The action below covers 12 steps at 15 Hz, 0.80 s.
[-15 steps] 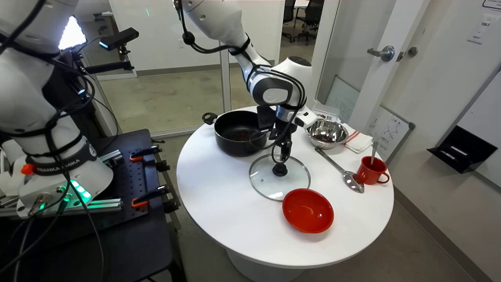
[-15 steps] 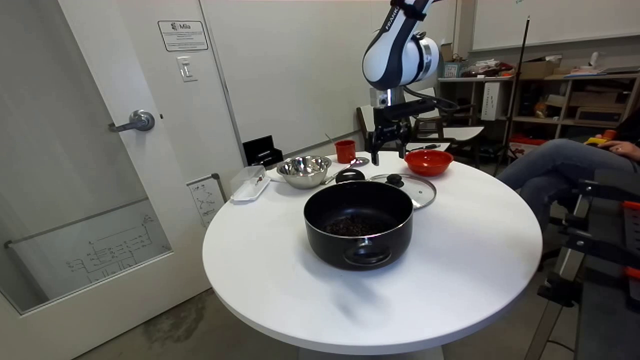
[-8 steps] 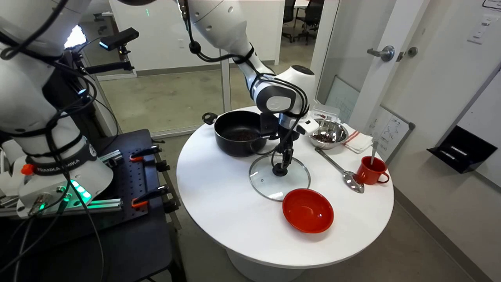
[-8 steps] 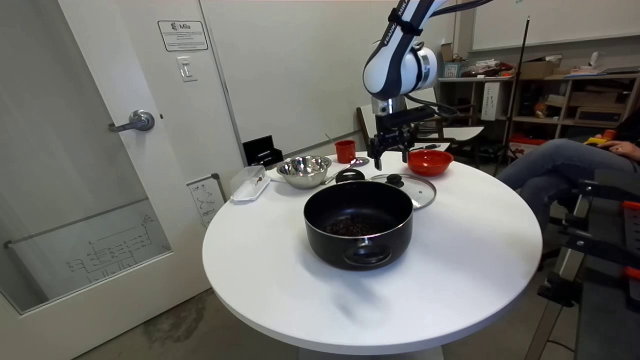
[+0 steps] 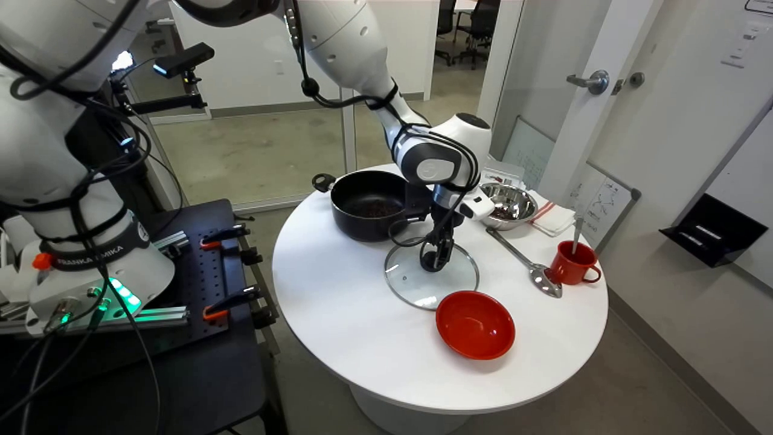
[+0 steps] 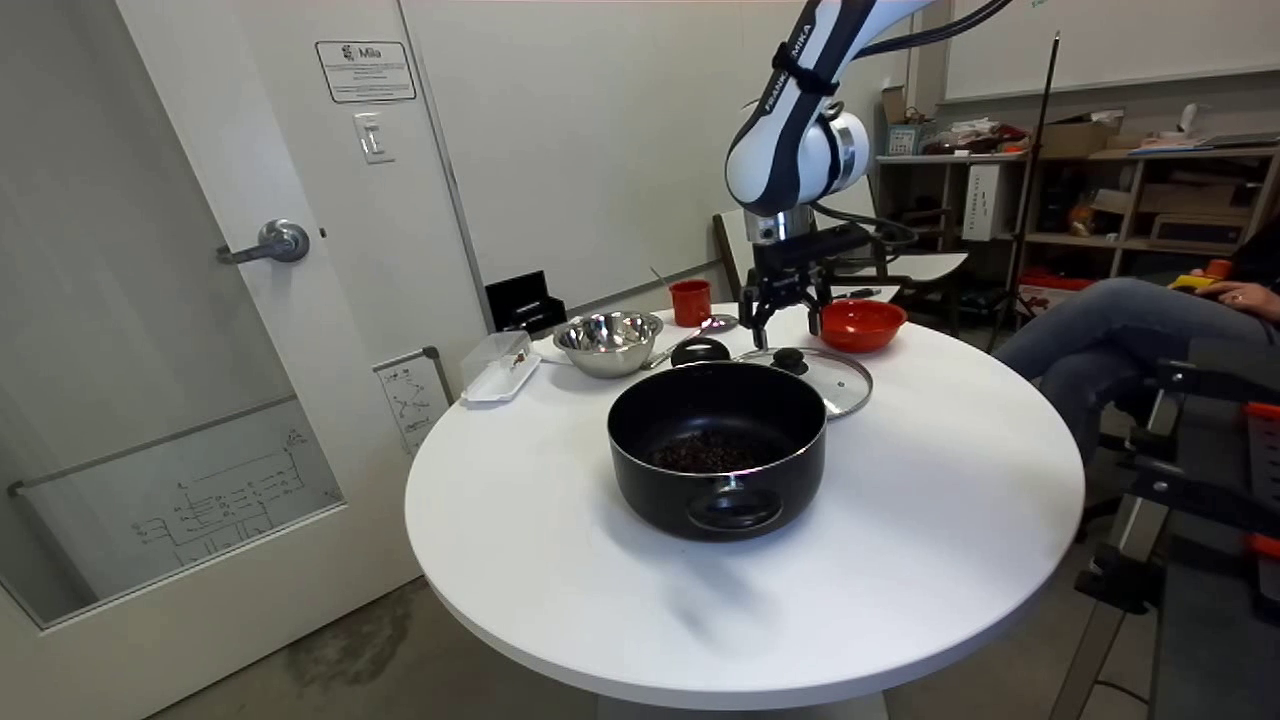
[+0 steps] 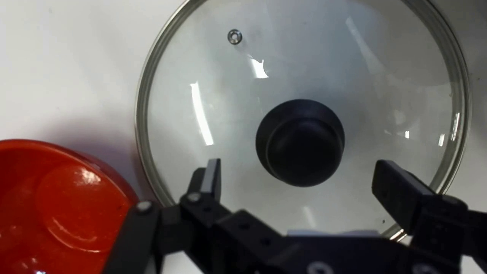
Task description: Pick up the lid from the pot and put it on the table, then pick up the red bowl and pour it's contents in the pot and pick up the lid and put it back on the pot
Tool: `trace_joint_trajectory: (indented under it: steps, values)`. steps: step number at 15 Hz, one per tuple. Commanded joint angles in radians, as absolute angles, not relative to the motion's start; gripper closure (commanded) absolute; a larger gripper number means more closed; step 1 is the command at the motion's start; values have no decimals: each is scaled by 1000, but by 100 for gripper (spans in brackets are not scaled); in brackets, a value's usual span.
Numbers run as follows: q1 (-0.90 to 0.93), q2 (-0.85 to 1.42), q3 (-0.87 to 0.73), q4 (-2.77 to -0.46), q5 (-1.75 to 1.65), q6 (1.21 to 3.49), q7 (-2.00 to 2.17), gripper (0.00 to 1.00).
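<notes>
The lid (image 7: 198, 68), clear glass with a metal rim, lies on the white table (image 5: 338, 302) between the pot (image 5: 362, 226) and the red bowl (image 5: 475, 326). Just above it hangs my gripper (image 7: 296, 167), open, its fingers apart on either side of the black knob (image 7: 304, 148) in the wrist view and not touching it. In both exterior views the fingertips are low over the lid, by the knob. The black pot (image 6: 660, 490) stands uncovered with small dark pieces on its bottom. Inside, the red bowl (image 7: 64, 205) shows bare red.
A steel bowl (image 5: 510, 205) with dark bits stands behind the arm, near a folded cloth (image 5: 552, 219). A slotted spoon (image 5: 522, 260) lies beside a red mug (image 5: 570, 266). A clear plastic container (image 6: 500, 370) sits at the table's edge.
My gripper has come down steadily toward the lid's knob, drifting slightly right in both exterior views. Its fingers have stayed open; lid, pot and red bowl have not moved.
</notes>
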<state>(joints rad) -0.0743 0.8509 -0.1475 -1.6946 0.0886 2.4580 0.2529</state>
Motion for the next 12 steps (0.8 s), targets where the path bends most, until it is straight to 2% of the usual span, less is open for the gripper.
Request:
trace_joint_trajectory:
  steps: [1,12]
  values:
    - [-67,896,-159,-1627,80,2413,284,0]
    - [-82,949,-123,-1566,104,2389,265,0]
